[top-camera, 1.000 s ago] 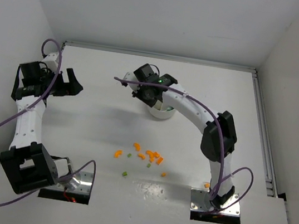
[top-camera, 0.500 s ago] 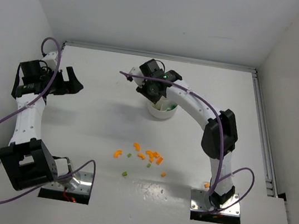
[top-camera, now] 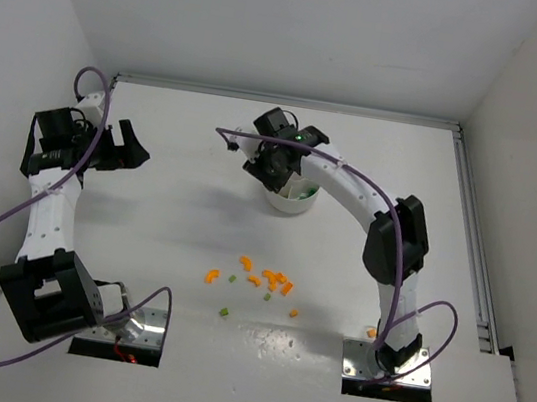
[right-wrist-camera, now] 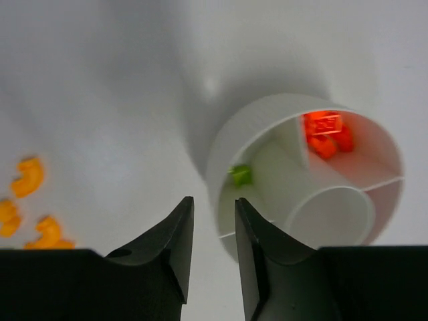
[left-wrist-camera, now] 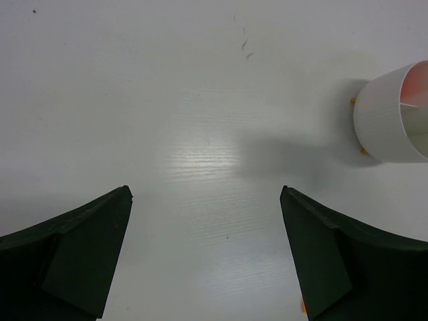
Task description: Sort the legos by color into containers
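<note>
Right gripper (right-wrist-camera: 210, 221) hangs over the 9 o'clock rim of the white divided dish (top-camera: 291, 204), pointing down. Its fingers are slightly parted with a narrow gap and nothing between them.

Right wrist view:
- One green brick (right-wrist-camera: 241, 175) lies in the wedge compartment just beyond the fingertips, on the dish's 9 o'clock side.
- Red bricks (right-wrist-camera: 326, 134) are piled in the 12 o'clock compartment, up against a divider wall.
- The central cup (right-wrist-camera: 332, 215) sits at 4 o'clock of the green brick.
- The compartment at 3 o'clock is mostly hidden behind the central cup, so I can't tell its contents.

Left gripper (left-wrist-camera: 207, 254) is spread wide and empty, off the bench (top-camera: 164, 226). In the top view it's well apart from the dish, at the dish's 9 o'clock. In the left wrist view the dish shows at the 2 o'clock edge, partly cropped, with a red tint inside.

Loose legos lie on the bench at 6 o'clock of the dish, between it and the arm bases:
- A cluster of orange bricks (top-camera: 275, 280).
- A few loose green bricks (top-camera: 225, 311) in and near that cluster.
- One stray orange brick (top-camera: 371, 333) just beside the right arm's base, at 4 o'clock of the cluster.

Some of the orange ones also show at the 9 o'clock edge of the right wrist view, well apart from the dish.
</note>
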Robot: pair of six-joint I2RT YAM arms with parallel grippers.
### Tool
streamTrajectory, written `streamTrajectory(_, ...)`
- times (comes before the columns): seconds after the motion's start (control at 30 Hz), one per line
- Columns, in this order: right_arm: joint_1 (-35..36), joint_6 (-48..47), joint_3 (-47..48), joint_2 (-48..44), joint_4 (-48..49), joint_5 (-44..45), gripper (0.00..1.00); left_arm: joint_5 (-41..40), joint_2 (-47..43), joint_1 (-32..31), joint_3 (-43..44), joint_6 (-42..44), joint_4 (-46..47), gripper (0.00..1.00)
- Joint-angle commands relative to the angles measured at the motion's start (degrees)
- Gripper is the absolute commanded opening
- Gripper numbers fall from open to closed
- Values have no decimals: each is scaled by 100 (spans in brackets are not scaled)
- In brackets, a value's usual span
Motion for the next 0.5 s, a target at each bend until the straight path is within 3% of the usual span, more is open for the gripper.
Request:
streamTrajectory(0.0,231,-89,-325,-502,-435,-1488,31,161,-226,69,115,147,171,99)
streamTrajectory(0.07,476,-160,-1044,-704,-488,-2517,30,161,-287,69,62,313,110,99)
streamTrajectory(0.23,1198,-573,-2031,-1065,-6,-2520,30,161,-472,69,-122,375,57,99)
streamTrajectory(0.47,1980,-811,-2243,-635,488,-2371,23,337,-675,69,-245,673,-259,99)
